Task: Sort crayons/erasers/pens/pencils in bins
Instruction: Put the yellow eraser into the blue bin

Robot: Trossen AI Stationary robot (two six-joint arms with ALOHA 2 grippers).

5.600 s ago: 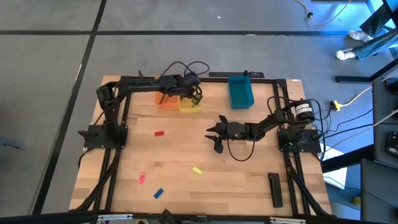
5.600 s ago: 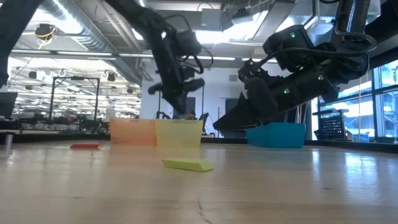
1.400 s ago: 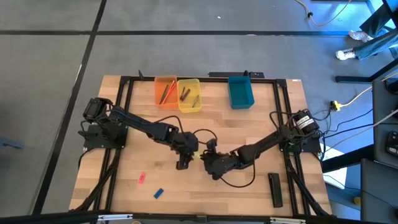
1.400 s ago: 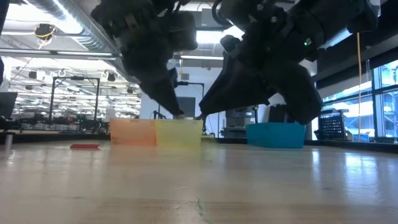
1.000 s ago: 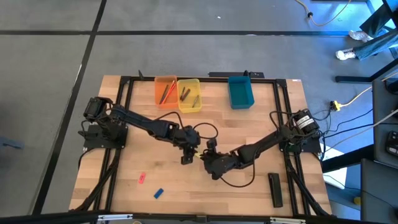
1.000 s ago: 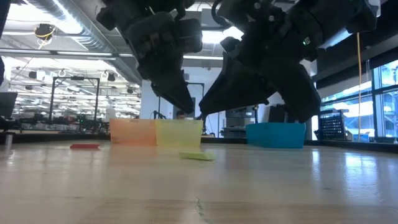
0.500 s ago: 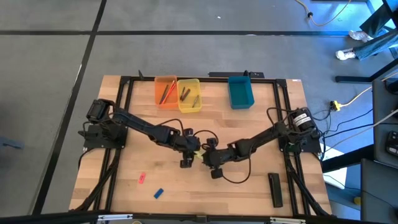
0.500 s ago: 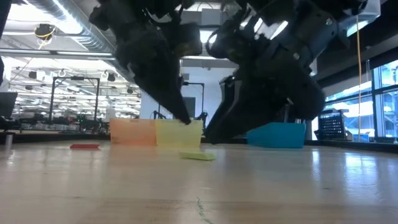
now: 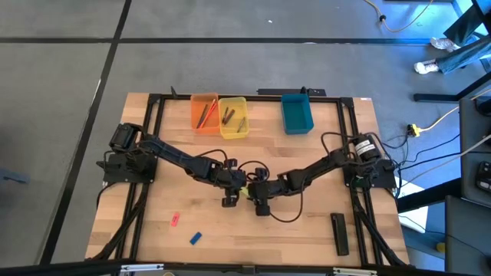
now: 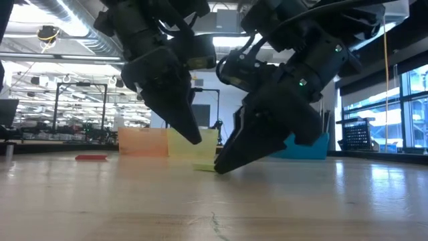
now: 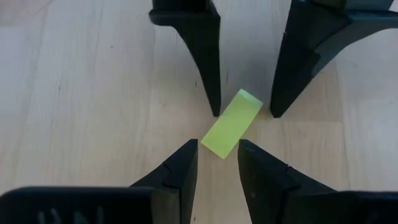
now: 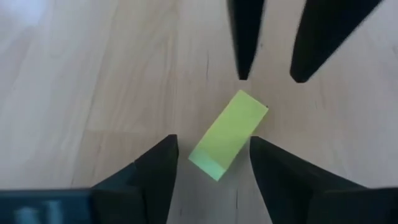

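At the far edge of the bench stand three bins: the orange bin holds a few thin sticks, the yellow bin beside it holds a couple more, and the teal bin, set apart to the right, shows nothing inside. Half a second ago the right hand sat slightly further right; it has since drawn in toward the middle, closing up on the left hand. Both arms reach low across the bench and meet at its centre, where the yellow eraser lies flat on the wood. The left hand and the right hand point at it from opposite sides, each released, fingers spread on either side of one end, neither gripping it. A pink eraser and a blue eraser lie near the front left.
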